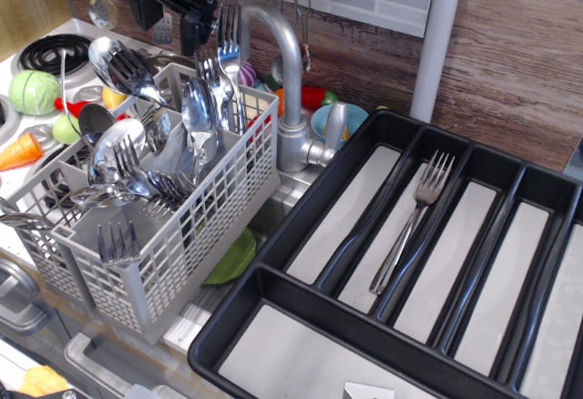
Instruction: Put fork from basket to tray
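A fork point(228, 39) stands tines-up below the open, empty gripper point(202, 24) at the far end of the basket point(173, 253).

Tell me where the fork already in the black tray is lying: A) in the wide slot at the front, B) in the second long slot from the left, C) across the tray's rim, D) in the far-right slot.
B: the fork lies lengthwise in the second long slot from the left of the tray, tines pointing away from the wide front slot.

Basket point(173, 262) of cutlery left of tray point(273, 312); one fork point(412, 219) in a tray slot.
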### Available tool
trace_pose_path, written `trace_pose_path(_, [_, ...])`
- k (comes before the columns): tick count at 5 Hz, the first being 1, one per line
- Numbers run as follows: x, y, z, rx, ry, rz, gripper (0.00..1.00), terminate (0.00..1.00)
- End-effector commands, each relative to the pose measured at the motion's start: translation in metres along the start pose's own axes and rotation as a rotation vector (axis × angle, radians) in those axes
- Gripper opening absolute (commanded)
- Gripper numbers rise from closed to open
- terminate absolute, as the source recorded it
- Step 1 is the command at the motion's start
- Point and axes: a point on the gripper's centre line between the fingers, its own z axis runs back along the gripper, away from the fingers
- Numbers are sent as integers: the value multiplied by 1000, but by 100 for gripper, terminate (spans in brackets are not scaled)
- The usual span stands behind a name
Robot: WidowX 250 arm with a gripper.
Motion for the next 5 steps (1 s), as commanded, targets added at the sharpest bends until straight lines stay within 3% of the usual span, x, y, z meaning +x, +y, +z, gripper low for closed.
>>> trace_pose_path(1, [0, 0, 0, 0, 0, 0, 100, 0])
trace_pose_path(2, [6, -4, -3, -43, -56, -26, 100, 0])
trace_pose_path(5, [12, -12, -19, -77, -137, -48, 100, 0])
